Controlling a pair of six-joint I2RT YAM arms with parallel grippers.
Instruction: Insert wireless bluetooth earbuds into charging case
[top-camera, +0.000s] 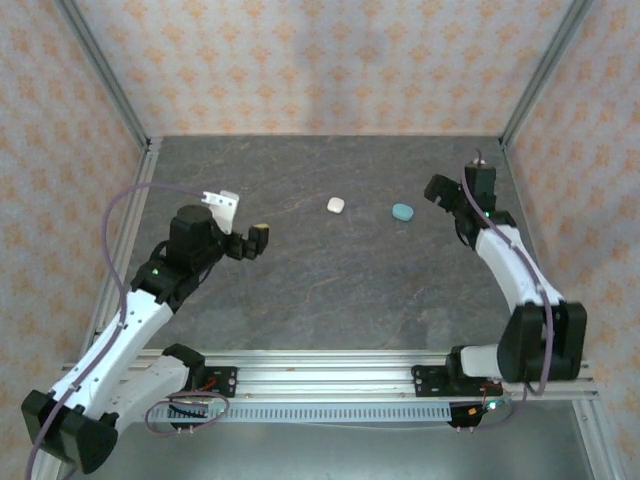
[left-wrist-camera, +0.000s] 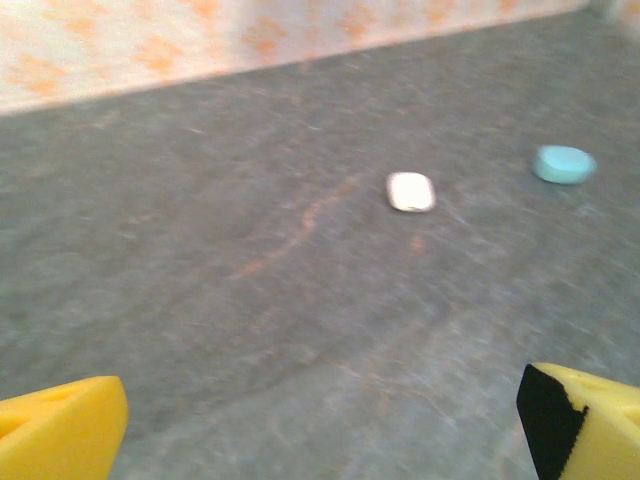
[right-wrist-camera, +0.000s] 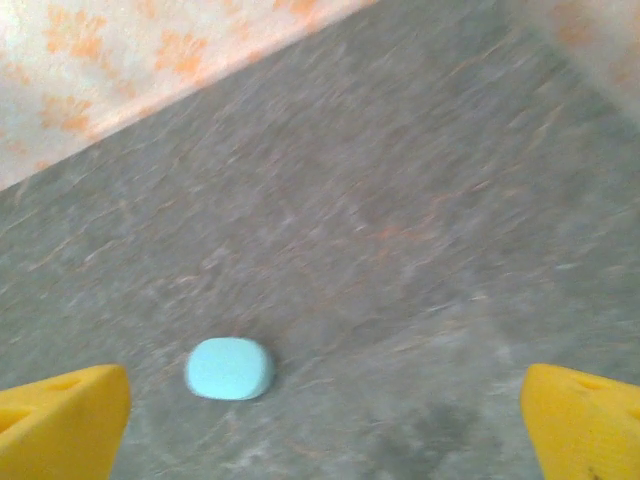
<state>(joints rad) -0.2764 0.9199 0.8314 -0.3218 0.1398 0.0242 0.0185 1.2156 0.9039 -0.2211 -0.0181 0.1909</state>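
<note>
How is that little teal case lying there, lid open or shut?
Shut, it seems: the teal case is one smooth rounded pebble on the table, no lid raised.

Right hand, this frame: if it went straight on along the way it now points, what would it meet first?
Either the teal case lying on the table or the table top itself: the case sits near the open right hand, off-centre toward one finger. Depth is unclear, so which the hand would touch first can't be told.
</note>
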